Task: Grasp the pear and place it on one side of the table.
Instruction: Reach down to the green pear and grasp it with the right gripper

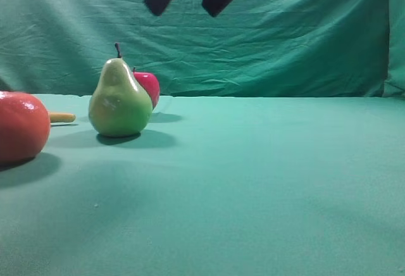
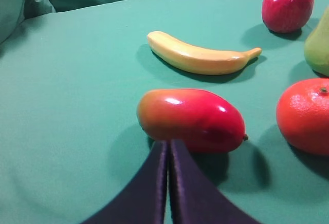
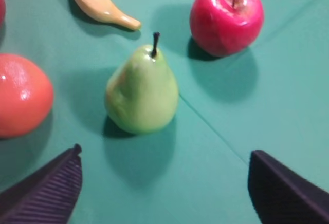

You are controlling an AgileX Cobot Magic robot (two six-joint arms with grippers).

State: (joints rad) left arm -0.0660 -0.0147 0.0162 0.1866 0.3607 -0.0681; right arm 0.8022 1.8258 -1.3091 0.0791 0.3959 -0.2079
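Observation:
The glossy yellow-green pear (image 1: pixel 120 102) stands upright with its dark stem up, on the left part of the teal table (image 1: pixel 266 175). In the right wrist view the pear (image 3: pixel 142 93) lies ahead of my right gripper (image 3: pixel 165 152), which is wide open and empty, its jaws apart from the fruit. In the exterior view that gripper (image 1: pixel 183 12) hangs high above and slightly right of the pear. My left gripper (image 2: pixel 168 143) is shut and empty, its tips just short of a red mango (image 2: pixel 193 120). The pear's edge (image 2: pixel 318 49) shows at the right of the left wrist view.
A red apple (image 1: pixel 149 86) sits just behind the pear. A large orange-red round fruit (image 1: pixel 19 127) is at the left edge, with a yellow banana (image 1: pixel 61 117) behind it. A wrinkled teal backdrop (image 1: pixel 285 48) closes the far side. The table's right half is bare cloth.

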